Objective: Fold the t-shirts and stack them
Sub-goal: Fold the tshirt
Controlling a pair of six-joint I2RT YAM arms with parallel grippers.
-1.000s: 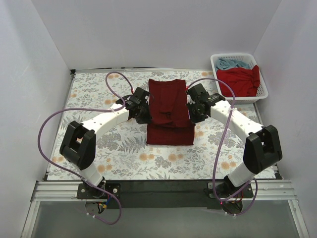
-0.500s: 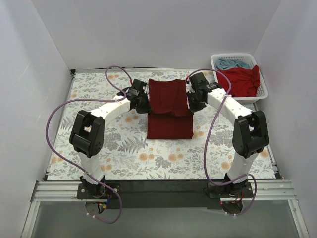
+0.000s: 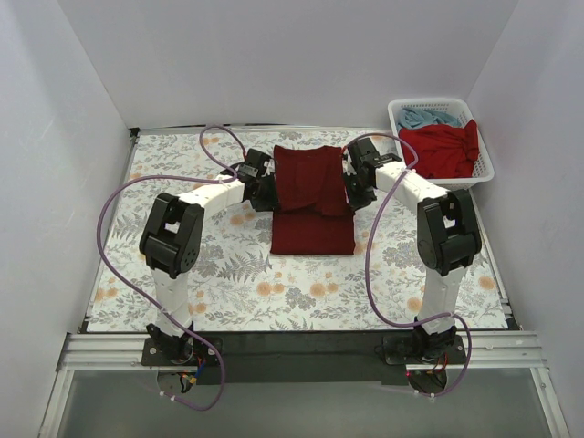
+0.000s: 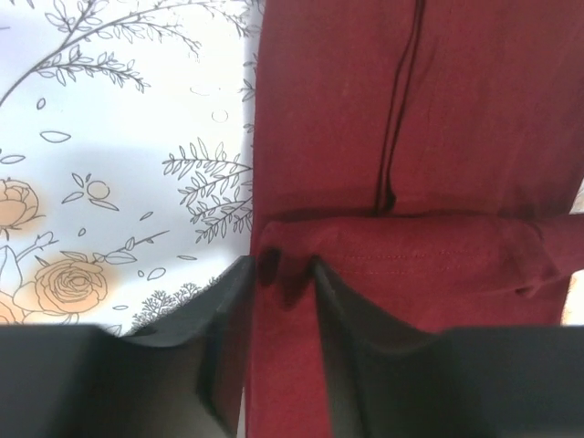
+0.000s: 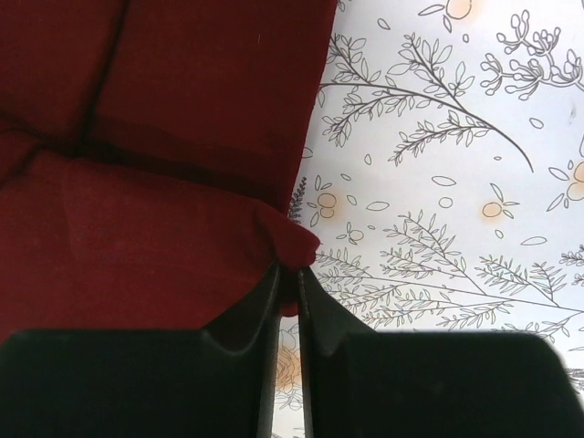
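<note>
Left gripper [image 4: 281,274] stands narrowly parted, with the hem of the dark maroon cloth t-shirt [image 4: 438,109] between its jaws. Right gripper [image 5: 287,272] pinches a corner — cloth hides its tips.

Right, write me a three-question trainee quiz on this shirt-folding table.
1. True or false: the white plastic lattice basket holds a bright red t-shirt and a light blue t-shirt.
2. Where is the dark maroon t-shirt? A. In the basket. B. Lying on the floral-patterned table cloth, between the left gripper and the right gripper. C. Dangling off the table's edge.
3. Seen from the top camera, which corner of the workspace holds the basket?
Key: 1 true; 2 B; 3 far right corner.
</note>
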